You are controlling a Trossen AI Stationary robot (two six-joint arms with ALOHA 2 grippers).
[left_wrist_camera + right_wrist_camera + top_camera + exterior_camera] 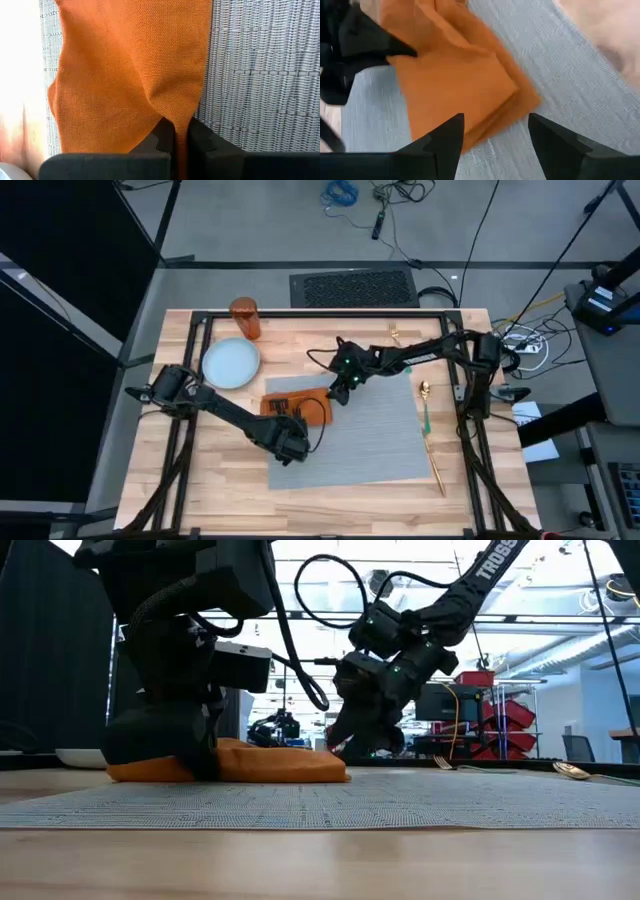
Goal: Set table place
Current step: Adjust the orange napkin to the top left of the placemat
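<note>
light-wood desk (160, 480), grey placemat (380, 440) laid. left tool (179, 142) pinches the orange napkin (312, 408) on the mat's left edge; right tool (495, 137) hovers wide over it. we judge plate (231, 364), tumbler (245, 318), cutlery (426, 408) unplaced.

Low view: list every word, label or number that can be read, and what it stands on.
"TROSS", cut off by the picture's top edge: white letters on the dark right arm.
Red storage bins in the room behind: any labels too small to read.
Grey woven placemat, orange cloth napkin: no text.
</note>
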